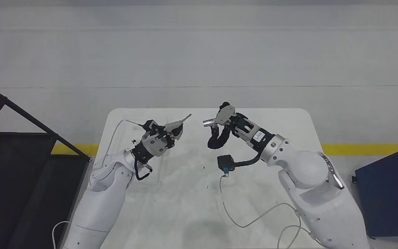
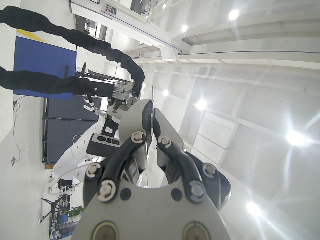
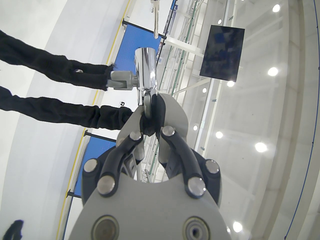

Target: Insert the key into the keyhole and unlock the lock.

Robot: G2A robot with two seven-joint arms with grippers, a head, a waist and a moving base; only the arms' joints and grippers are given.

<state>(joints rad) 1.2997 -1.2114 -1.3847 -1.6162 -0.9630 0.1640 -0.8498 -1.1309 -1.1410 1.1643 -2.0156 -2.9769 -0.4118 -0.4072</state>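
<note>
Two stiff metal pieces hung above the table's [image 1: 273,124] far edge — left gripper [image 1: 176,131] pinching the thin key [image 1: 185,117] by its bow, right gripper [image 1: 219,119] clamped on the cable lock [image 1: 208,122], which was likely slick and heavier.

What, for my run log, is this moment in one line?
left gripper: jaws shut on key; right gripper: jaws shut on lock; key: not inserted

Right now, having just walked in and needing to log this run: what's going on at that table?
The robot's left hand is shut on a key. Its right hand is shut on a shiny lock that has a black cable. Both are held up above the white table. The key's tip points at the end of the lock, close but with a gap between them, so it is not yet inserted.
</note>
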